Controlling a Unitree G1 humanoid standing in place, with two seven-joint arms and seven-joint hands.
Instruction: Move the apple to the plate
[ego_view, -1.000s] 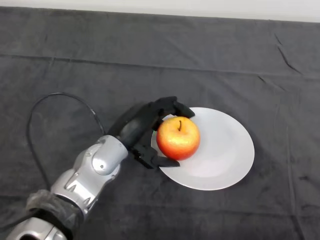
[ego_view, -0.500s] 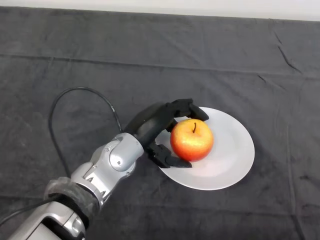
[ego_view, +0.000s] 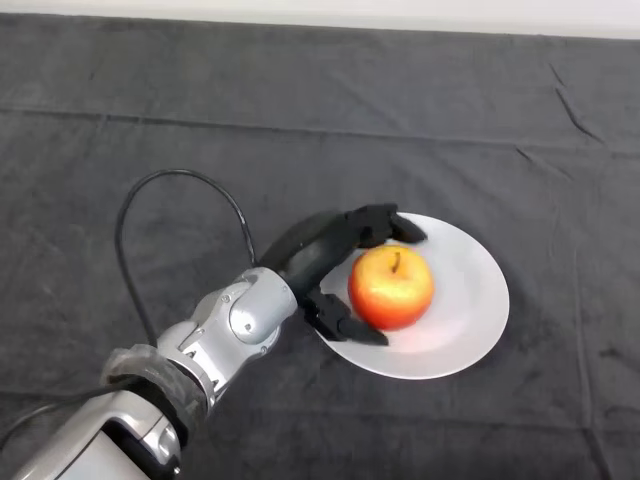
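Here, apple (ego_view: 391, 288) on white plate (ego_view: 468, 318), left hand (ego_view: 322, 256) fingers (ego_view: 385, 222) curled around it, dark cloth (ego_view: 300, 120) beneath.

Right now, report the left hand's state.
Left hand: opening on the apple, fingers and thumb curled round it over the plate.

A table (ego_view: 150, 110) draped in a dark grey, creased cloth (ego_view: 480, 110) is filling the head view, with a pale strip of wall showing beyond its far edge. A round white plate (ego_view: 470, 320) is lying directly on the cloth, right of centre and toward the near side. Folds are running across the cloth behind the plate.
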